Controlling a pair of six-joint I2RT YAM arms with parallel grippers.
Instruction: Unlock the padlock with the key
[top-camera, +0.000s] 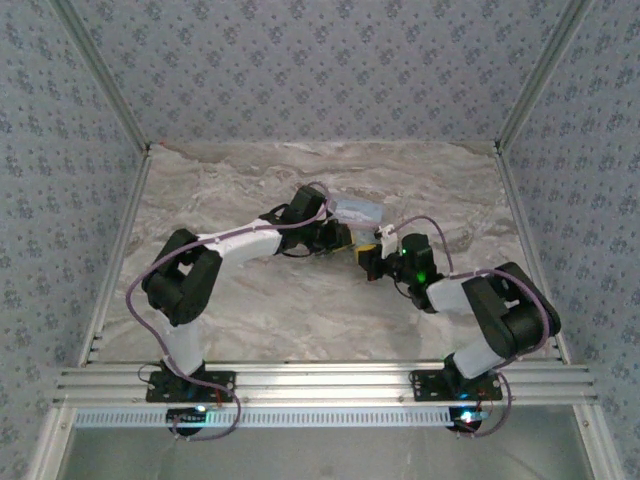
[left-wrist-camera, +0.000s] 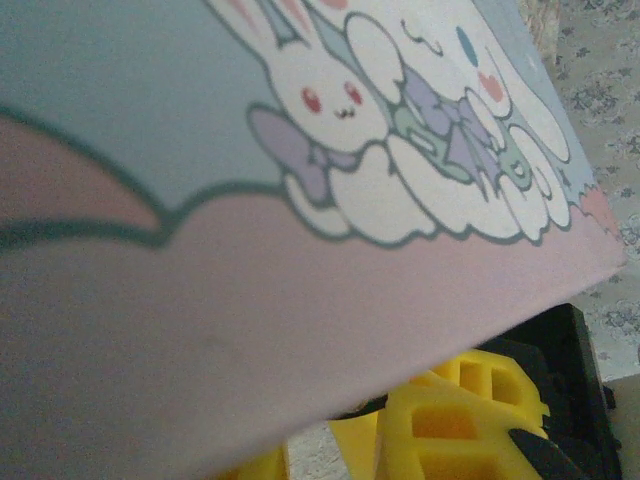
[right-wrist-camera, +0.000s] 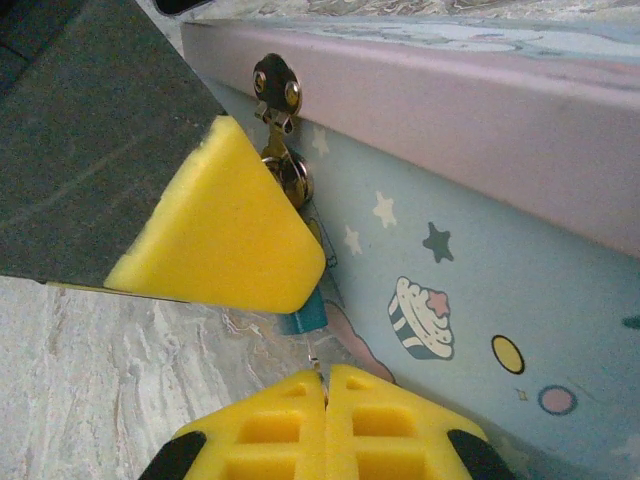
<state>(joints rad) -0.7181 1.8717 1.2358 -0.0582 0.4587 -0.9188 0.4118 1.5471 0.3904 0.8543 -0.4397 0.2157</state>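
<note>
The padlock (right-wrist-camera: 306, 318) hangs from the metal hasp (right-wrist-camera: 276, 88) on the side of the pale blue cartoon tin (right-wrist-camera: 480, 260). Just its blue lower corner shows, below a yellow finger (right-wrist-camera: 220, 235) of my left gripper (top-camera: 350, 244), which is closed over it. In the left wrist view the tin lid (left-wrist-camera: 300, 200) hides the grip, and the left gripper (left-wrist-camera: 318, 442) shows a narrow gap between its yellow fingers. My right gripper (right-wrist-camera: 325, 385) is shut on the key (right-wrist-camera: 317, 368). The key's thin metal tip points up at the padlock's underside, just short of it.
The tin (top-camera: 358, 210) sits at mid-table, and both arms meet in front of it. My right gripper (top-camera: 376, 262) comes in from the right. Marbled tabletop (top-camera: 250, 310) lies open around them. Patterned walls and metal rails close off the sides.
</note>
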